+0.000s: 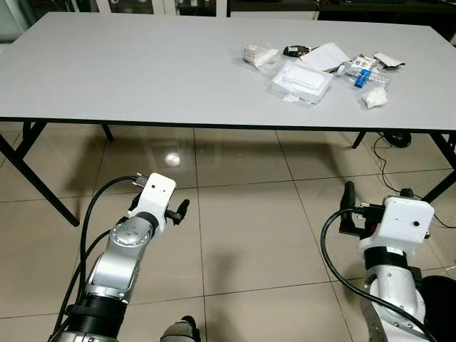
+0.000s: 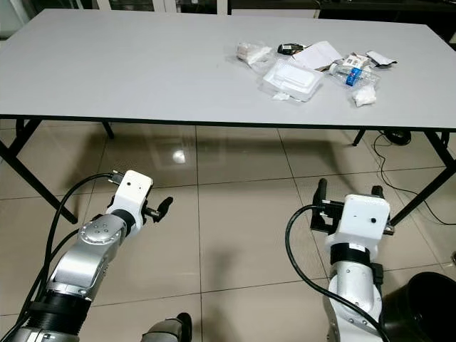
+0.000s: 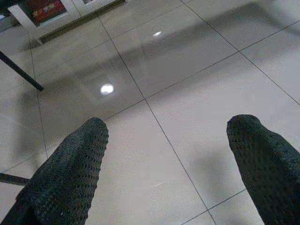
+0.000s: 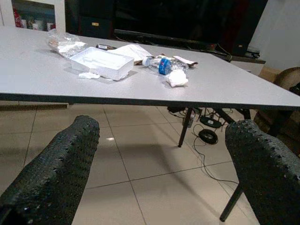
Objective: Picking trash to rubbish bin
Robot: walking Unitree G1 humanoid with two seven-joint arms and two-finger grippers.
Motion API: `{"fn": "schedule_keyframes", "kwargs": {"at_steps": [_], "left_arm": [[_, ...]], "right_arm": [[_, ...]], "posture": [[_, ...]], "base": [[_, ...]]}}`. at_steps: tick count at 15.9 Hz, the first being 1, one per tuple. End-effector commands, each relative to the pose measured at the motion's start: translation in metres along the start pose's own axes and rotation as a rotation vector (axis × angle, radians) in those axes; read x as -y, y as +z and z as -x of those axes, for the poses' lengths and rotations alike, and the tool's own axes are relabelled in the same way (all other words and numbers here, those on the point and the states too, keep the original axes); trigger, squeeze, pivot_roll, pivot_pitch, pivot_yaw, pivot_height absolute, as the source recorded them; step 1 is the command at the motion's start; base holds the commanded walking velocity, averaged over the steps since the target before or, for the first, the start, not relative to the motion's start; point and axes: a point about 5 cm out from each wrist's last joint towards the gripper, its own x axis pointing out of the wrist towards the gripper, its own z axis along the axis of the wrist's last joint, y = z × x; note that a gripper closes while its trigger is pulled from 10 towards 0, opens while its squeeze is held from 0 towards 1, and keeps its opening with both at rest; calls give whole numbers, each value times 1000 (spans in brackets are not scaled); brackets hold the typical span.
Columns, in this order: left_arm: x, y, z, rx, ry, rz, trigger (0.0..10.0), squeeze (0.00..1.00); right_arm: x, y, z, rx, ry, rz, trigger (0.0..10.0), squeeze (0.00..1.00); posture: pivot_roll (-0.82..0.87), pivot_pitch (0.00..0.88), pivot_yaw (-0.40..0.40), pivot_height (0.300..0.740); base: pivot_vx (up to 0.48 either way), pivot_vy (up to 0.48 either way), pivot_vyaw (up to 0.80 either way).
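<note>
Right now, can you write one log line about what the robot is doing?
phase: before pickup | left gripper: open, over floor | right gripper: open, facing table | trash: on table | bin: by right arm

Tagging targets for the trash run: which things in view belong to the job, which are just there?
Job:
white foam tray
plastic bottle, blue label
crumpled tissue
clear bag
paper sheet
dark bin, by the right arm
left gripper and right gripper, both open, holding nothing

Not job:
table
floor cables
</note>
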Motion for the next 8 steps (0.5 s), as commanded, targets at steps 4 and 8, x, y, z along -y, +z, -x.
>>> {"fn": "schedule_keyframes", "kwargs": {"at_steps": [4, 8], "left_arm": [[-4, 5, -4, 22, -5, -17, 10000, 0], [15, 25, -11, 103, -89, 27, 10000, 0]], "right_arm": [[5, 2, 4, 3, -35, 8, 10000, 0], [7, 1, 6, -6, -81, 3, 10000, 0]], "posture": [[157, 91, -1, 740], [129, 96, 18, 740]], "base": [[0, 0, 0], [0, 0, -394]]}}
